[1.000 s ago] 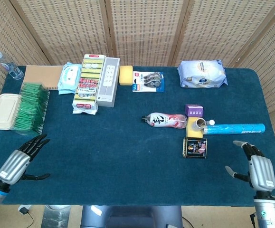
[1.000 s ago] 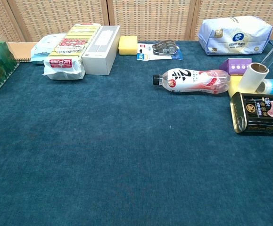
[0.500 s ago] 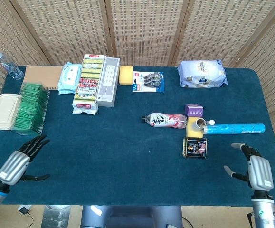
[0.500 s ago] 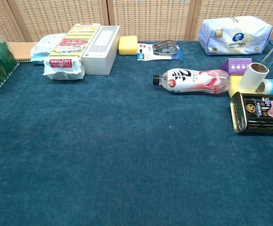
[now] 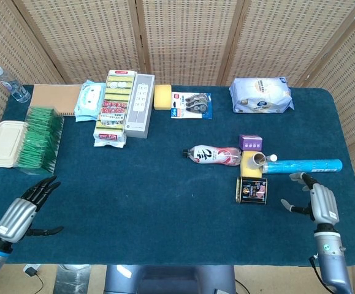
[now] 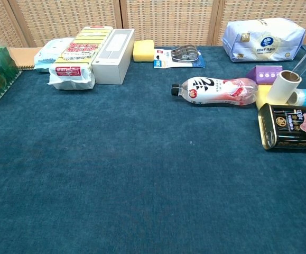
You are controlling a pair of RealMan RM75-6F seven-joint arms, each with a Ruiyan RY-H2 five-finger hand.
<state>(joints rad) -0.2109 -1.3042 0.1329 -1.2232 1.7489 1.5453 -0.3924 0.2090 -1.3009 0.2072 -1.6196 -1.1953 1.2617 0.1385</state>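
Both hands (right hand [image 5: 317, 202] near black tin [image 5: 251, 190]) empty.

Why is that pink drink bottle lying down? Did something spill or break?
The pink bottle lies on its side on the blue table, cap on, with no wet patch around it. The blue tube lies flat too. Nothing looks spilled or broken. Both hands, left hand and right hand, hold nothing.
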